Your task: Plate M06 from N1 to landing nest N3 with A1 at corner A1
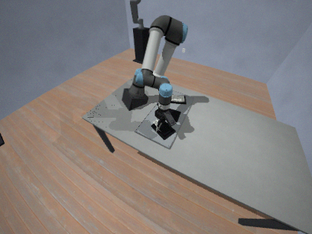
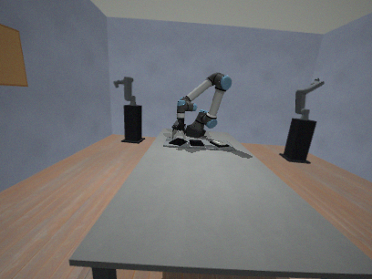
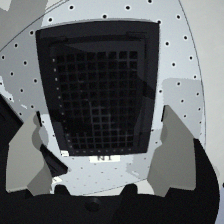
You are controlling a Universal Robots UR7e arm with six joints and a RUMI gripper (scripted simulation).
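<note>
From the top, the gripper hangs right over plate M06 on the perforated board

Exterior view: wrist low above the leftmost dark plate, detail too small

Wrist view: fingers spread wide, empty, flanking the plate on nest N1; approach step, next I'd expect descent and closing

Walls: plain blue-grey walls, pale ceiling | Floor: reddish-brown wooden plank floor | Furniture: long grey table with dark legs; two black pedestals near the back wall | Wall item: orange panel on the left wall
</note>
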